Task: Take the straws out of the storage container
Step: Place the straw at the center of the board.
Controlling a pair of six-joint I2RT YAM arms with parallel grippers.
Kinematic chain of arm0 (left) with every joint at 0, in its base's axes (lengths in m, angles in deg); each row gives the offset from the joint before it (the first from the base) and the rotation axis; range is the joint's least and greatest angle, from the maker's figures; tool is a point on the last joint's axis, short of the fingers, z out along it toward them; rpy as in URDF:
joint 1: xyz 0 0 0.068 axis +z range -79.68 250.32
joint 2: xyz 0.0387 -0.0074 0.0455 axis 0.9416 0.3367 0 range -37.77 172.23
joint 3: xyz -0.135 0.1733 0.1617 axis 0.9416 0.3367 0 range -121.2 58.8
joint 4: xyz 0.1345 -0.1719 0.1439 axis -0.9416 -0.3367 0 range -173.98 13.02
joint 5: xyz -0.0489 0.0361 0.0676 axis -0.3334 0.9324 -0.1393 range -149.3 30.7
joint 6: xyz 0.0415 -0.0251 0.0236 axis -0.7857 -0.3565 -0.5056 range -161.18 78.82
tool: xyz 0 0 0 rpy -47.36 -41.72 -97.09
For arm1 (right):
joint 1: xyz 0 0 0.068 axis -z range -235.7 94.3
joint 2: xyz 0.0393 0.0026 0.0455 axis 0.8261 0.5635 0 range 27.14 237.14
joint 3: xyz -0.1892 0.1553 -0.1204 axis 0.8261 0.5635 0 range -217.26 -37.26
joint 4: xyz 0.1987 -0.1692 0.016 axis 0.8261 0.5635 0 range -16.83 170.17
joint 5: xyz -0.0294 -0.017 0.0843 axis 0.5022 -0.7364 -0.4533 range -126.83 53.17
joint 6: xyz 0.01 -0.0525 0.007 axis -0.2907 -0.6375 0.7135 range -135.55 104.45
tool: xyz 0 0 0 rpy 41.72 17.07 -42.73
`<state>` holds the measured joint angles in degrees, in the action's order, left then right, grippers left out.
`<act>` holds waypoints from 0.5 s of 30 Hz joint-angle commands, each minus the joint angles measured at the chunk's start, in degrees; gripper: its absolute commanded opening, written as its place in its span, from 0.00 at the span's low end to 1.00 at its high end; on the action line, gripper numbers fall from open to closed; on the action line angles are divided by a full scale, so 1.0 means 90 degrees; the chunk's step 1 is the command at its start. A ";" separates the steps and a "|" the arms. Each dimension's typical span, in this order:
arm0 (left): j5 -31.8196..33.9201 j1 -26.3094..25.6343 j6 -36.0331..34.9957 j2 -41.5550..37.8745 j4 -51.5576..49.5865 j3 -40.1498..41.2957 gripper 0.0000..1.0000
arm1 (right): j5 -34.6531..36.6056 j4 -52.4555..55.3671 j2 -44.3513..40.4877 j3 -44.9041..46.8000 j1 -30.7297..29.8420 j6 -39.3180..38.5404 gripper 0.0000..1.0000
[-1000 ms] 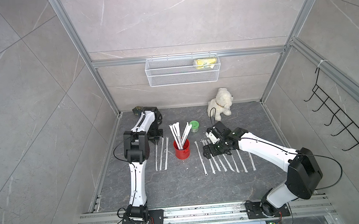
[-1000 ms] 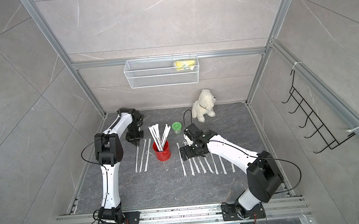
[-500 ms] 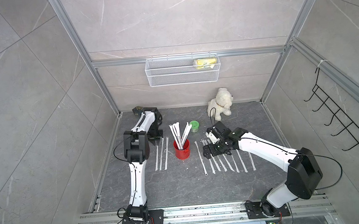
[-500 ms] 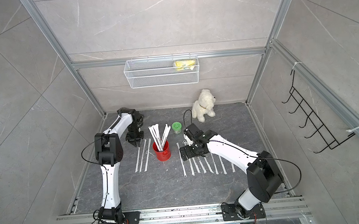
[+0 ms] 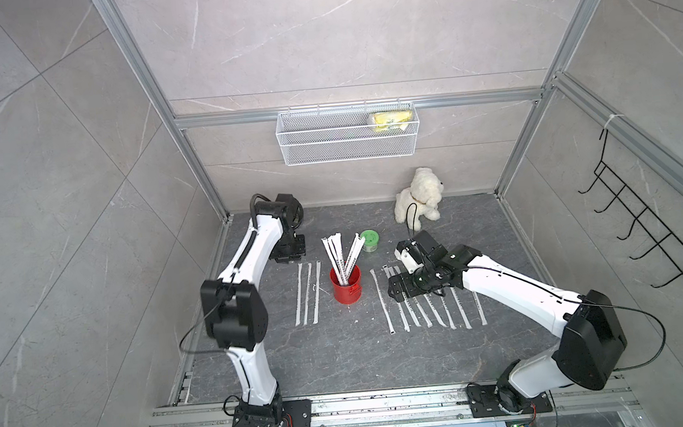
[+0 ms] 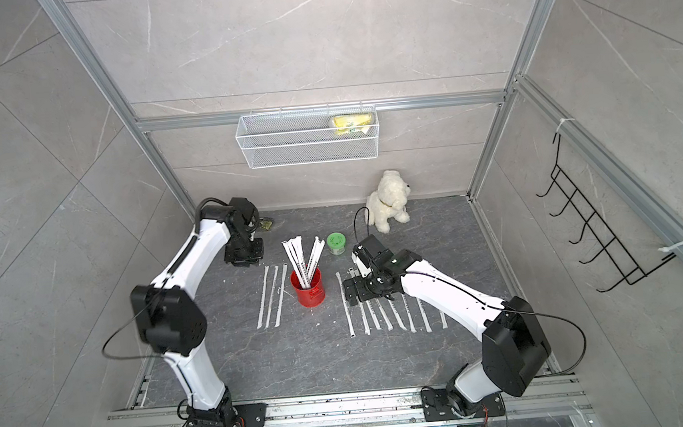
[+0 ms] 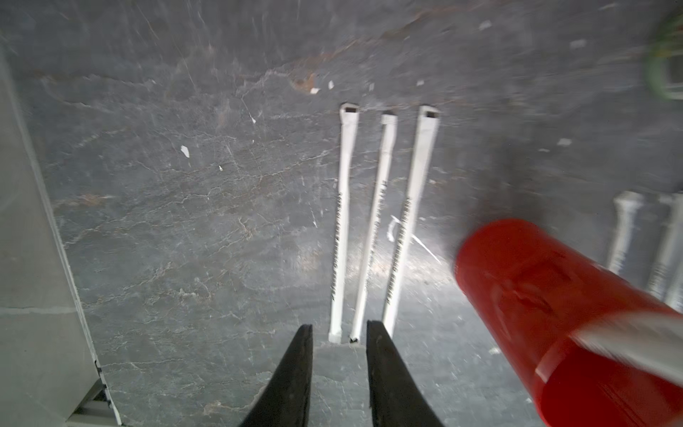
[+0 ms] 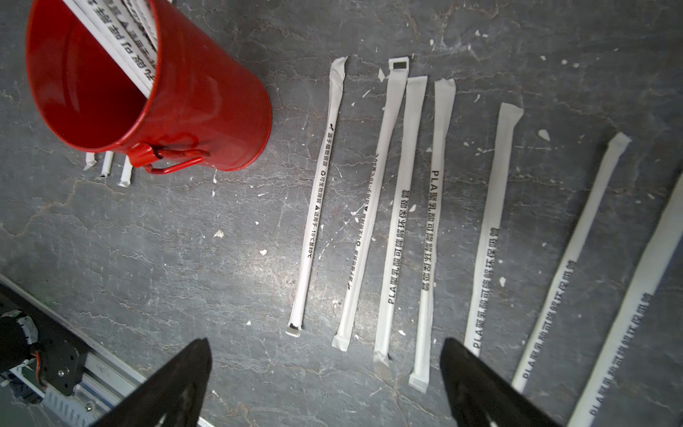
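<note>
The red storage container stands upright mid-floor with several white paper-wrapped straws sticking out of it. Three straws lie side by side on the floor left of the can. Just behind their far ends, my left gripper points down, open by a narrow gap and holding nothing. Right of the can lies a row of several straws. My right gripper hovers wide open over their far ends, empty.
A green-lidded jar stands just behind the can, and a white plush dog sits at the back wall. A white wire basket hangs on the back wall, a black hook rack on the right wall. The left frame wall is close to my left gripper.
My left gripper's jaws have parted a little. My left arm has risen, my right arm stays almost where it was, and the straws on the floor have not moved.
</note>
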<state>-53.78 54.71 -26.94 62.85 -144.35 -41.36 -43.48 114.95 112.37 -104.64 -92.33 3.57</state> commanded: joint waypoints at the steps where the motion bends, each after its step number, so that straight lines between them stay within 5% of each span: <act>1: -0.0276 -0.0439 0.0237 -0.1113 0.0779 0.0565 0.31 | 0.0089 -0.0038 -0.0194 0.0140 0.0021 0.0213 1.00; 8: -0.1015 -0.0851 0.0732 -0.2438 0.2253 0.2271 0.31 | 0.0067 -0.0043 -0.0367 0.0213 0.0026 0.0327 1.00; 15: -0.1277 -0.0845 0.1014 -0.2737 0.3102 0.3110 0.32 | 0.0089 -0.0006 -0.0362 0.0220 0.0031 0.0327 1.00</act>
<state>-62.41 46.86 -20.14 40.44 -123.34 -13.75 -43.48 114.77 110.25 -103.19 -92.33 5.71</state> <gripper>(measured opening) 0.316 0.993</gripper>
